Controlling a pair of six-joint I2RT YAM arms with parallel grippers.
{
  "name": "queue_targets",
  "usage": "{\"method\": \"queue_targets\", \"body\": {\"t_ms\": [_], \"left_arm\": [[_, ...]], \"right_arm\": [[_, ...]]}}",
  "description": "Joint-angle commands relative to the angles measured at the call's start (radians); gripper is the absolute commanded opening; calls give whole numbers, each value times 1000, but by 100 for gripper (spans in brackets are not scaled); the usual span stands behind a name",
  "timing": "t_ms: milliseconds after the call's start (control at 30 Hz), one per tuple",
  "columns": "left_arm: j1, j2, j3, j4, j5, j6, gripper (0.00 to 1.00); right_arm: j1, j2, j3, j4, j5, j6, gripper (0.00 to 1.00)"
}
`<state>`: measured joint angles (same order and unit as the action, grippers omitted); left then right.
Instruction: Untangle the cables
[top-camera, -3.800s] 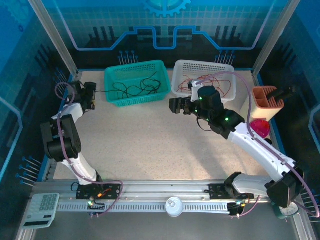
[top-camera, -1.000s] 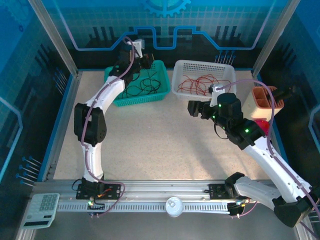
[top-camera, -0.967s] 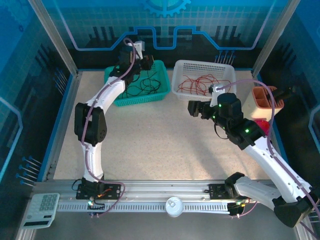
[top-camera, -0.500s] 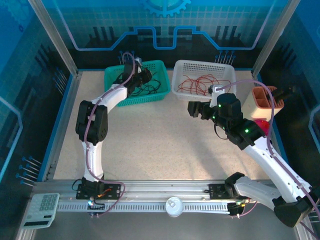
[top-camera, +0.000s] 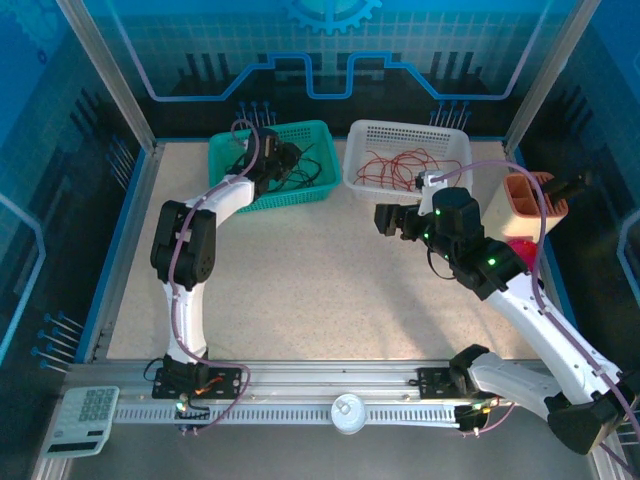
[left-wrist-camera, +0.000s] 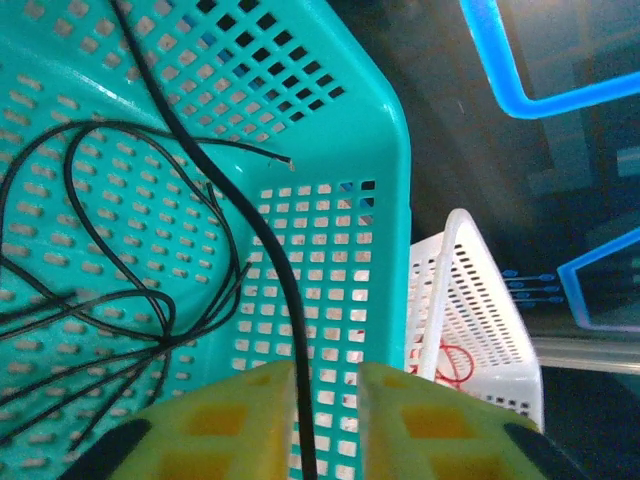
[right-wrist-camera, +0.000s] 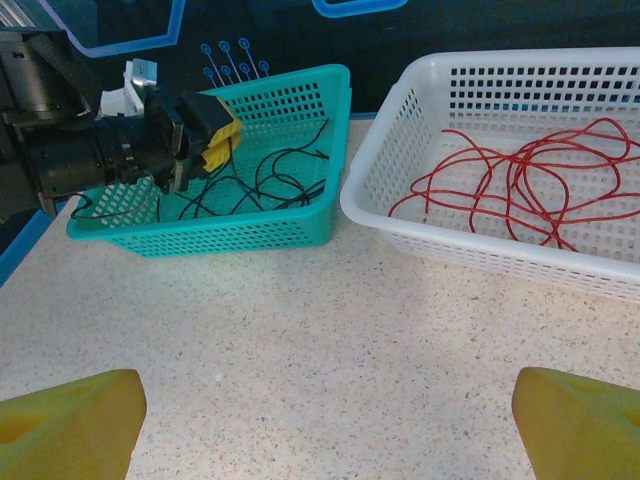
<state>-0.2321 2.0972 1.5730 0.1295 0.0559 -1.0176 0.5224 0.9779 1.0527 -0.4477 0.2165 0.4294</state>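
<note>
At upper left of the right wrist view, teal basket (right-wrist-camera: 250, 235) holding loose black cables (left-wrist-camera: 262, 235). Beside it at right, white basket (right-wrist-camera: 480, 255) with red cables (right-wrist-camera: 520, 180). Right gripper (right-wrist-camera: 330, 400) spread wide above the table (right-wrist-camera: 300, 320). Left gripper (left-wrist-camera: 325, 375) inside the teal basket, fingers narrowly parted, one black cable running between.
</note>
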Motion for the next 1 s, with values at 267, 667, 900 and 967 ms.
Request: {"method": "queue_targets", "body": {"t_ms": [267, 667, 900, 967], "left_arm": [[53, -72, 175, -302, -2, 52, 99], [45, -347, 105, -442, 16, 374, 99], [37, -674, -210, -378, -51, 593, 99], [37, -750, -291, -349, -71, 633, 99]], "right_arm": [[-13, -2, 2, 9, -12, 10, 96], [-19, 8, 41, -52, 42, -23, 100], [-90, -11, -20, -48, 54, -29, 100], [-126, -23, -54, -23, 52, -23, 100]]}}
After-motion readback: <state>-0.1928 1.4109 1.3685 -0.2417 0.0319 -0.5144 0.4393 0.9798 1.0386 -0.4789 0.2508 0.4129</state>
